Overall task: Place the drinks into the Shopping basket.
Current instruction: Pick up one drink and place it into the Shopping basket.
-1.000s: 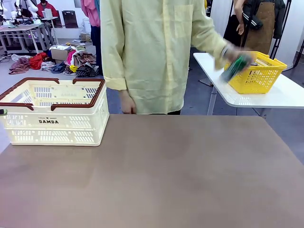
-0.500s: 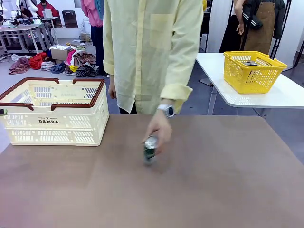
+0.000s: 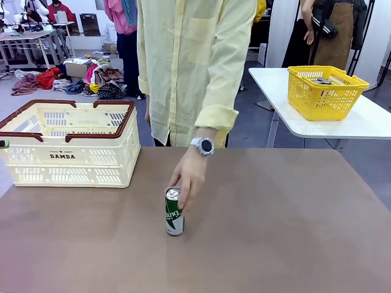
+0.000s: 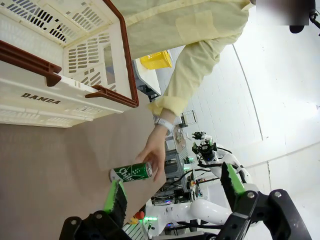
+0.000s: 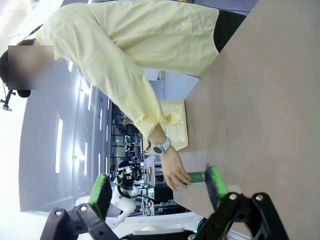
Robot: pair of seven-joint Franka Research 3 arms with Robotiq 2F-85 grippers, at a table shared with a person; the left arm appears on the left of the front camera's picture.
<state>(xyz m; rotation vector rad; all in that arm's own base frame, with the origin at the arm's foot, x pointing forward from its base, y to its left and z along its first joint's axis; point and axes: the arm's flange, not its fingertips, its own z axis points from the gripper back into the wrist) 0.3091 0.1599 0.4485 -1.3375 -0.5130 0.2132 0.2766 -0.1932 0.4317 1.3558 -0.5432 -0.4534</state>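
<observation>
One of the drinks, a green can with a silver top, stands upright in the middle of the brown table. The person's hand rests on its upper side. The cream Shopping basket with a brown rim sits at the table's far left. In the left wrist view my left gripper is open, well short of the green can and the Shopping basket. In the right wrist view my right gripper is open too, with the can and the person's hand far beyond its fingers.
The person in a pale yellow shirt stands at the far edge and leans over the table. A yellow mesh basket sits on a white side table at the back right. The brown tabletop lies bare to the can's right.
The person carried a green can from the yellow mesh basket and set it upright on the middle of the table, hand still on it. The Shopping basket has not moved.
</observation>
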